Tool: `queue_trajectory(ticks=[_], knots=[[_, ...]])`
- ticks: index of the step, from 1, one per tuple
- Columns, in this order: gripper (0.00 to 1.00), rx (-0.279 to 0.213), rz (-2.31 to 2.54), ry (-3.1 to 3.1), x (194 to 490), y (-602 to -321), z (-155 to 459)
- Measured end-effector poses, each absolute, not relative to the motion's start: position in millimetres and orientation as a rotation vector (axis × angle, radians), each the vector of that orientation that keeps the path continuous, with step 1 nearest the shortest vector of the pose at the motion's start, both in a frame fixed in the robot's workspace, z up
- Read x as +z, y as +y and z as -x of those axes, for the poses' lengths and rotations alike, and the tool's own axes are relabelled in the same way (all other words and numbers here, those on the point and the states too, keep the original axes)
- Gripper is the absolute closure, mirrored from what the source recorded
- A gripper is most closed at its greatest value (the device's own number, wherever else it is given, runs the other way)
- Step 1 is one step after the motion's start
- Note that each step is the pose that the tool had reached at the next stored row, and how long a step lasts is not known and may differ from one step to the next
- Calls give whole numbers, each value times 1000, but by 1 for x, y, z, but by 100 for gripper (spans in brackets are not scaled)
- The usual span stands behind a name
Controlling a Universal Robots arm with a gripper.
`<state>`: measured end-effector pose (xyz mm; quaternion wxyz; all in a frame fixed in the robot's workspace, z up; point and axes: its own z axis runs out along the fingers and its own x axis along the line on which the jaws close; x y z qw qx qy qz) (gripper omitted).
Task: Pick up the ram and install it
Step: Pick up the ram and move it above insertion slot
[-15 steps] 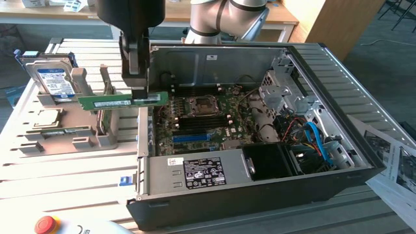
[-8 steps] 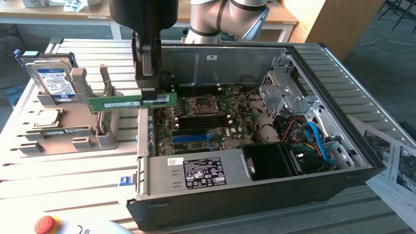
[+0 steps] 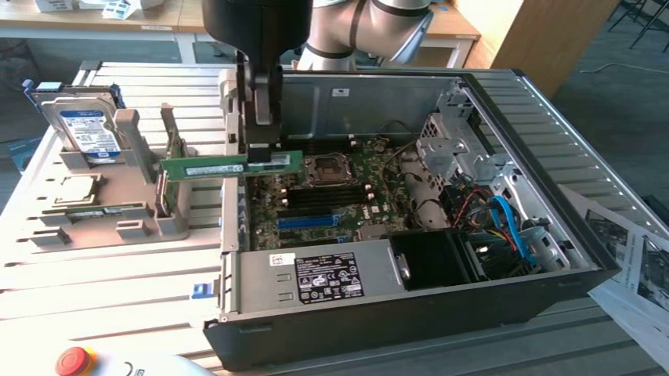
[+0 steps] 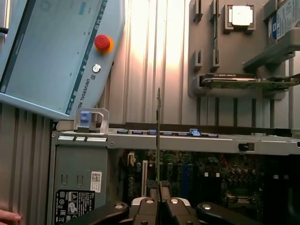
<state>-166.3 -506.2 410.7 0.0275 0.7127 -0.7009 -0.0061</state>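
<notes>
The ram [image 3: 204,168] is a long green stick with a white label. It hangs level in the air over the wall of the open computer case [image 3: 418,298] on the exterior view's left, between the grey holder [image 3: 115,211] and the motherboard [image 3: 345,196]. My gripper [image 3: 263,160] reaches down from above and is shut on the ram toward its motherboard end. In the wrist view the ram [image 4: 158,136] shows edge-on as a thin line rising from my gripper [image 4: 159,190], above the case rim [image 4: 187,139].
The grey holder carries a silver hard drive [image 3: 86,129], a square CPU chip [image 3: 75,188] and a flat board [image 4: 243,82]. A teach pendant with a red stop button [image 4: 102,42] lies beside the case. Drive cages and cables [image 3: 491,204] crowd the case's far side. Papers [image 3: 638,266] lie at the exterior view's right.
</notes>
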Motion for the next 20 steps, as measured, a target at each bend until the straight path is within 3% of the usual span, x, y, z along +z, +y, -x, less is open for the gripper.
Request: queue_trajectory(ticks=[20], knots=[[88,-19,-2201,-2164,411,-517,120]])
